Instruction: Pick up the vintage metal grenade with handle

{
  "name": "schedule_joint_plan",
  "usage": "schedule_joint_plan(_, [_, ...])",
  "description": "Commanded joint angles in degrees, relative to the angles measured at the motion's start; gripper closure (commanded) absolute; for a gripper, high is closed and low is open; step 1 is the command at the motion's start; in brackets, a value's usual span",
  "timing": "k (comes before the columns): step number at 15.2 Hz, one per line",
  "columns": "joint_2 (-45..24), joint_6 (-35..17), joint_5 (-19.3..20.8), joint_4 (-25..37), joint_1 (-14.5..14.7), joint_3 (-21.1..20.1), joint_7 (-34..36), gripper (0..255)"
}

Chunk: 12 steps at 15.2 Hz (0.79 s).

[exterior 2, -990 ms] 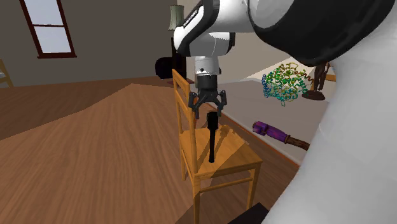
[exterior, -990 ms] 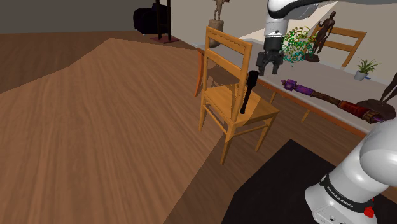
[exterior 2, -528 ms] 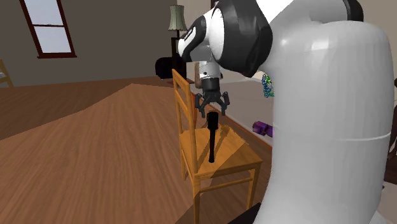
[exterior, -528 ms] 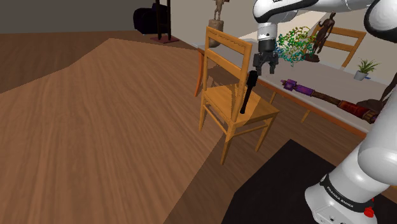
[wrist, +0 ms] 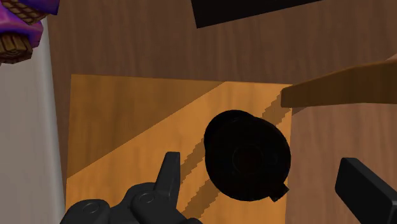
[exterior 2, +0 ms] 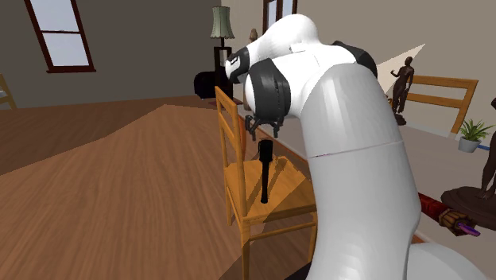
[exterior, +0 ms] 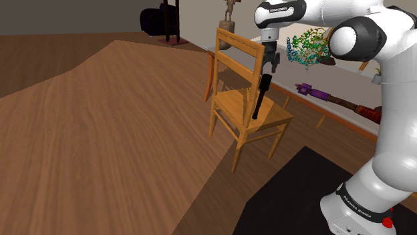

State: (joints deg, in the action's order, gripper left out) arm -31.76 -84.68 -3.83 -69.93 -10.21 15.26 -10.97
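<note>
Gripper (exterior: 269, 61) has shifted only slightly in the last second and now hangs right over the black stick grenade (exterior: 260, 97), which stands nearly upright on the wooden chair (exterior: 235, 105) seat. Fingers (wrist: 168, 175) are spread wide with the grenade's head between them, not touching, so nothing's grabbed yet. Looks lined up to me; next bit should be dropping straight down and closing.

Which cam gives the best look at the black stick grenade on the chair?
Second exterior view: the grenade stands full length, head to base, on the chair seat, uncovered. The shoulder view shows it whole too, but smaller. The wrist view looks down its head end-on, a black disc framed by the open pincer.
</note>
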Motion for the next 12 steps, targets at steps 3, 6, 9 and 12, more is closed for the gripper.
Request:
schedule_joint_plan(3, [-1.29, -2.03, -0.15, -0.79, -0.17, -0.06, -0.1, 0])
schedule_joint_plan(6, [-1.44, -4.25, -0.2, -2.88, -0.03, -0.11, -0.06, 0])
schedule_joint_plan(9, [-1.34, -4.76, -0.2, -3.48, 0.07, -0.14, 0.01, 255])
schedule_joint_plan(12, [-1.45, -4.67, -0.22, -3.28, 0.05, -0.15, 0.02, 255])
